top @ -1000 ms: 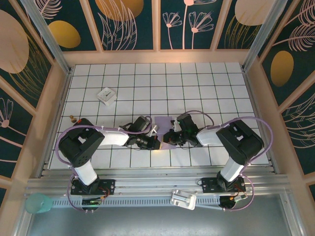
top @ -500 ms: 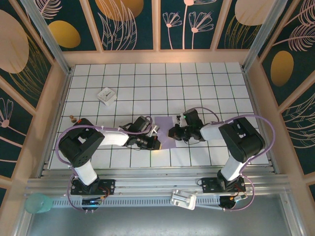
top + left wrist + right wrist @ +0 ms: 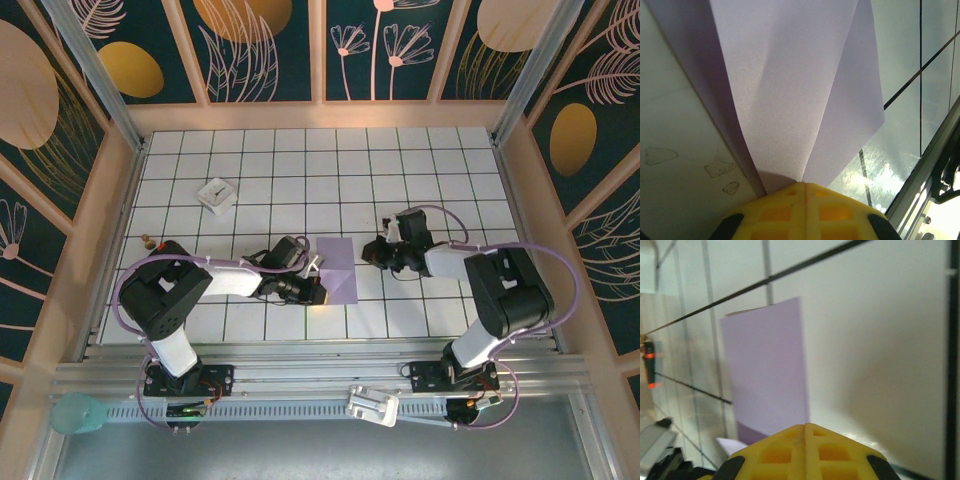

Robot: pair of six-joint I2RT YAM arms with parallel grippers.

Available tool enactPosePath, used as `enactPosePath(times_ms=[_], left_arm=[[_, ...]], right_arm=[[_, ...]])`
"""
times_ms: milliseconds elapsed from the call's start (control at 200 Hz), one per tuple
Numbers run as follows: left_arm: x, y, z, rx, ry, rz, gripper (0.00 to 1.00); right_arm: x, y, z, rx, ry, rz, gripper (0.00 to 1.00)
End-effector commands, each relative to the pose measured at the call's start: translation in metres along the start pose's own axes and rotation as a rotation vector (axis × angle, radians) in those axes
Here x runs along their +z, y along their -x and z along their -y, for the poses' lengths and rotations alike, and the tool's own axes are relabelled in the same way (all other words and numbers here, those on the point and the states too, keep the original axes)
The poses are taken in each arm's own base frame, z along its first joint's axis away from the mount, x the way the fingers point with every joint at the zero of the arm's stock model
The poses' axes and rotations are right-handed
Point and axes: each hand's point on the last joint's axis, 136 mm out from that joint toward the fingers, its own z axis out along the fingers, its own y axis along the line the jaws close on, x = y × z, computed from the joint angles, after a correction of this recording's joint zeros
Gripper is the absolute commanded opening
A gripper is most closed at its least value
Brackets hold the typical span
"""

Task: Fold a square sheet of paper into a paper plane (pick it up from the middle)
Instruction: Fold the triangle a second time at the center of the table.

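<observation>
Holding: left gripper [image 3: 318,291] has its fingers together, tips against the paper's [image 3: 337,270] lower-left edge; whether they truly pinch it cannot be told.
Paper: lavender, folded narrow, lying on the white tiled table [image 3: 420,170] at frame centre, a little below the middle.
Left wrist view: folded layers fan upward from the closed yellow tips, one flap raised at left.
Right gripper [image 3: 372,252]: fingers together on nothing, just right of the paper, apart from it.
Block [image 3: 216,194]: small, white, upper left of the table, well apart from the paper.
</observation>
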Motion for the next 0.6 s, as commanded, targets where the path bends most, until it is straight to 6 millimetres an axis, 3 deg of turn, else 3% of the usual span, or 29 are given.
enactPosePath(times_ms=[0,115,270,400,450,590], left_arm=[[0.003,-0.055,-0.072,-0.142,0.269,-0.147,0.00],[0.002,-0.049,-0.066,-0.139,0.256,-0.136,0.00],[-0.002,-0.030,-0.046,-0.117,0.210,-0.090,0.00],[-0.008,-0.006,-0.018,-0.089,0.136,-0.024,0.19],[-0.018,0.007,0.003,-0.067,0.076,0.027,0.25],[-0.025,0.026,0.035,-0.064,-0.052,0.097,0.29]], right_arm=[[0.002,-0.018,-0.022,-0.051,0.042,-0.018,0.00],[0.016,-0.036,-0.037,-0.075,0.070,-0.059,0.00],[0.035,-0.050,-0.031,-0.065,0.059,-0.107,0.00],[0.041,-0.057,-0.011,-0.061,0.002,-0.129,0.00],[0.041,-0.061,-0.004,-0.055,-0.012,-0.138,0.00],[0.040,-0.066,0.003,-0.055,-0.028,-0.147,0.00]])
